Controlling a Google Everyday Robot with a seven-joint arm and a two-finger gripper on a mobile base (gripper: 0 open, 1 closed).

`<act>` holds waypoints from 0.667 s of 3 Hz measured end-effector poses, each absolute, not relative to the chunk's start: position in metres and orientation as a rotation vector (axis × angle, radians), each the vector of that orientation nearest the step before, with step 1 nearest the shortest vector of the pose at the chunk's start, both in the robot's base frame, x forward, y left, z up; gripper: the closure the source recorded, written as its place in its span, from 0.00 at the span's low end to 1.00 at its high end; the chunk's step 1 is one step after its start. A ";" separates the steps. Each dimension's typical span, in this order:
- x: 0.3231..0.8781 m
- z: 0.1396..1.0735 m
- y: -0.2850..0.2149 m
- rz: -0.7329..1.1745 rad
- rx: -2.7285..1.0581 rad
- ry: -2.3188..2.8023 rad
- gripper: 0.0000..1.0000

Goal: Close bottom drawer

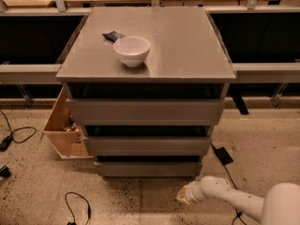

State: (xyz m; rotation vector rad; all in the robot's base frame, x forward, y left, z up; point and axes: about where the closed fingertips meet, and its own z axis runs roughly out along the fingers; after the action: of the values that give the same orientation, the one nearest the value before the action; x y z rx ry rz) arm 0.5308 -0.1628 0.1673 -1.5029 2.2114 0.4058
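The grey cabinet (150, 69) has three stacked drawers. The bottom drawer (147, 168) is the lowest one, with a plain flat grey front close to the floor; it sits nearly flush under the middle drawer (146, 145). My gripper (183, 195) is low over the floor, just in front of and below the bottom drawer's right part, at the end of my white arm (234, 200). It holds nothing that I can see.
A white bowl (132, 50) and a small dark packet (114, 35) lie on the cabinet top. A light-brown wooden box (63, 125) stands at the cabinet's left. Cables (77, 205) and a black block (223, 155) lie on the speckled floor.
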 end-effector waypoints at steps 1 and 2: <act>0.513 0.218 -0.212 0.187 -1.682 2.242 1.00; 0.504 0.272 -0.251 -0.028 -1.881 2.226 1.00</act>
State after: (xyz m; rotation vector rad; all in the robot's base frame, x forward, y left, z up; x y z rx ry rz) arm 0.5045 -0.2510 0.2719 -1.8813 2.2264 -0.0285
